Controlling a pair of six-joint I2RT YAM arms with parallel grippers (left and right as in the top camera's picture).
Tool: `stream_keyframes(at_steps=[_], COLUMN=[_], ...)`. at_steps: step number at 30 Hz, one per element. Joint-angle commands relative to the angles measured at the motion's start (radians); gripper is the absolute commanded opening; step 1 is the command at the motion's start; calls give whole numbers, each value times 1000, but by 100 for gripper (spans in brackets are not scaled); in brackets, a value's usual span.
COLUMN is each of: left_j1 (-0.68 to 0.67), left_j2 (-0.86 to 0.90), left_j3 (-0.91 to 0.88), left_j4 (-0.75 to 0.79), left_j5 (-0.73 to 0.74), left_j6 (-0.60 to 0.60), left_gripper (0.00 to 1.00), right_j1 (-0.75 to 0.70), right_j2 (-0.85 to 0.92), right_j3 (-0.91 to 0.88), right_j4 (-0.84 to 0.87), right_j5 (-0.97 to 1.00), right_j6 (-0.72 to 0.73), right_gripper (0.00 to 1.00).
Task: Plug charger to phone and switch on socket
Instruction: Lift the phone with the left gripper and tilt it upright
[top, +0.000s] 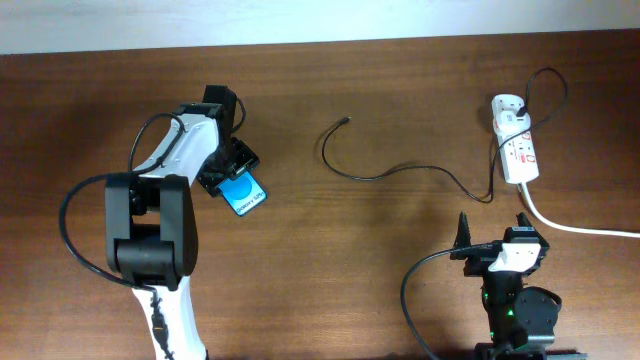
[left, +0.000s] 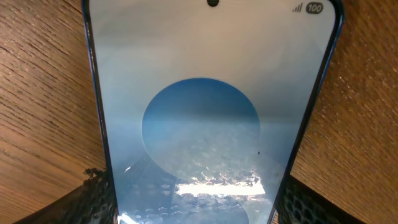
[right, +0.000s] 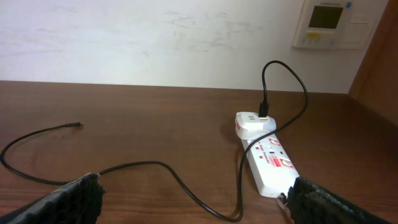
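Note:
The phone (top: 245, 194), blue-screened, lies left of centre under my left gripper (top: 227, 168). In the left wrist view the phone (left: 205, 93) fills the frame, and my left gripper (left: 193, 202) has a finger pressed on each long edge. The charger (top: 385, 176), a thin black cable, lies on the table with its tip (top: 346, 121) free. Its other end loops into an adapter on the socket (top: 518, 150). My right gripper (top: 493, 235) is open and empty, near the front of the table below the socket. In the right wrist view my right gripper (right: 193, 199) faces the charger (right: 161, 165) and the socket (right: 272, 165).
The socket's thick white cord (top: 580, 228) runs off to the right edge. A white wall panel (right: 326, 23) hangs behind the table. The table's far edge meets a white wall (right: 155, 37).

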Motion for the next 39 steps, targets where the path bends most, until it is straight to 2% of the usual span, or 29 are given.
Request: stream_keyframes(at_steps=[1, 5, 8, 10, 17, 22, 28, 32, 39], left_j1=[3, 3, 4, 3, 3, 3, 3, 3, 3], left_j2=[90, 90, 90, 90, 90, 90, 90, 90, 90], left_j3=[-68, -59, -48, -42, -42, -42, -42, -42, -42], left_j4=[-21, -42, -54, -55, -60, -63, -63, -63, -63], left_j5=[-37, -37, -33, -33, -33, -33, -33, -33, -33], left_j6=[-17, -17, -17, -17, -17, -17, -17, -17, -17], left_gripper=[62, 60, 61, 70, 82, 99, 100, 78, 72], right_j1=[-4, -4, -4, -4, -4, -4, -4, -4, -4], right_j2=[-5, -5, -5, -5, -5, -5, -5, -5, -5], right_j3=[-8, -8, -8, -8, -8, -8, -8, -8, -8], right_j4=[-2, -2, -2, -2, -2, -2, -2, -2, -2], right_j5=[-5, -5, -5, -5, -5, -5, -5, -5, -5], right_j6=[1, 1, 1, 1, 1, 1, 1, 1, 1], right_gripper=[98, 98, 98, 98, 98, 98, 98, 98, 98])
